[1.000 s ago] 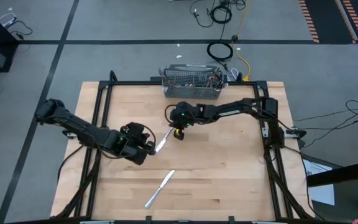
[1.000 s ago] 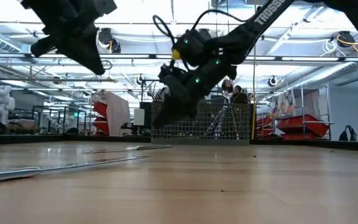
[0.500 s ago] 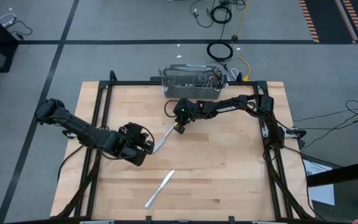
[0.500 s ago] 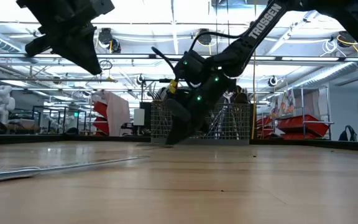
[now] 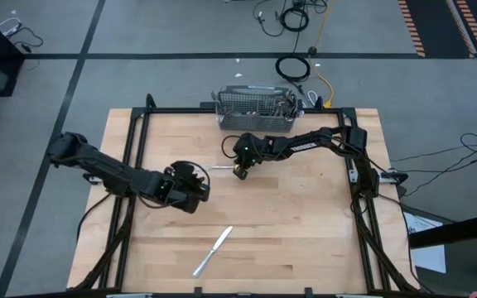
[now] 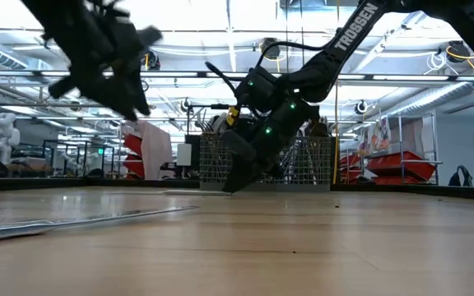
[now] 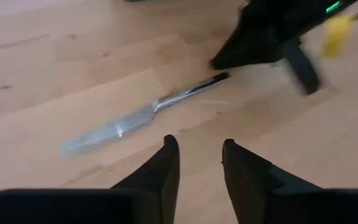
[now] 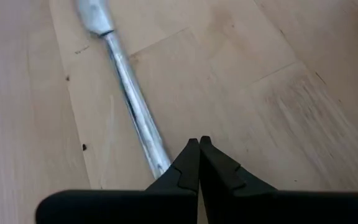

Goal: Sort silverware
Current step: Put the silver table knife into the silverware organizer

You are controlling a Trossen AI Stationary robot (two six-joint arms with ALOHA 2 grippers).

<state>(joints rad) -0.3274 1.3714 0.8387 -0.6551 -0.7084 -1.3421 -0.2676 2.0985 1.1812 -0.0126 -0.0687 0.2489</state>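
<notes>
— What lies around your tools, starting with the big things?

— The wooden worktop (image 5: 305, 240) spreads beneath both of them. Beyond my right tool (image 5: 239, 172), at the far edge, stands the grey wire basket (image 5: 255, 116) with some silverware upright in one end. My left tool (image 5: 199, 194) hangs above the boards, off to the near left of the right one.

— And the silverware itself?

— One table knife (image 7: 143, 115) lies flat on the worktop just ahead of my left tool, in the space between the two tools. Its handle end reaches right up to my right tool's fingertips. A second knife (image 5: 213, 251) lies alone on the near side of my left tool, well apart from both tools.

— How does the left tool stand?

— Its two dark fingers (image 7: 160, 174) are parted with a clear gap of bare wood showing between them. They hold nothing; the knife lies beyond their tips, not touching them.

— And the right?

— Its fingers (image 8: 188, 165) are pressed tight together, tips down at the worktop. The knife's handle runs up to them on one side, but I cannot tell whether the tips touch it or sit just beside it. Nothing is gripped between them.
</notes>
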